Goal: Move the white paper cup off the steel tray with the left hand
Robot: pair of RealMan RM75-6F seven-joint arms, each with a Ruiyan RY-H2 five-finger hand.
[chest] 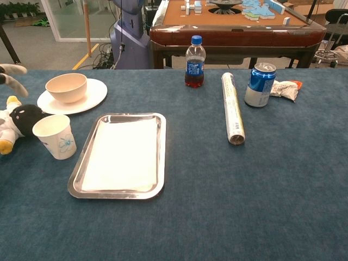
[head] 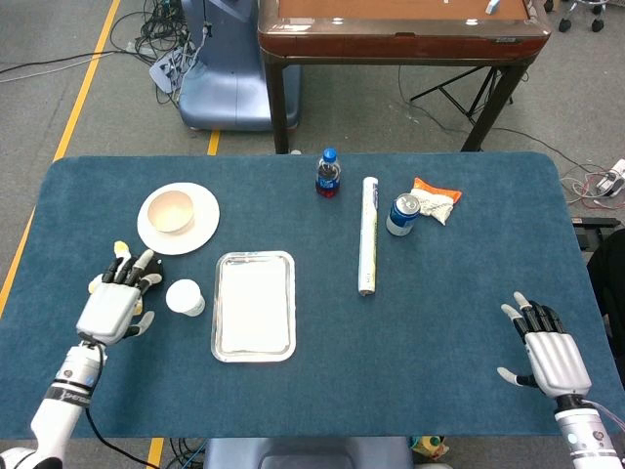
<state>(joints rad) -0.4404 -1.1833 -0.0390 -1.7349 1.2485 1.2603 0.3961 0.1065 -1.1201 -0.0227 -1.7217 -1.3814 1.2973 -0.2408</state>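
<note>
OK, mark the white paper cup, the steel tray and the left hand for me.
white paper cup (chest: 56,137), chest view, on its side wall.
steel tray (chest: 159,155), chest view, on its right rim.
left hand (head: 110,308), head view, on the back of the hand.
</note>
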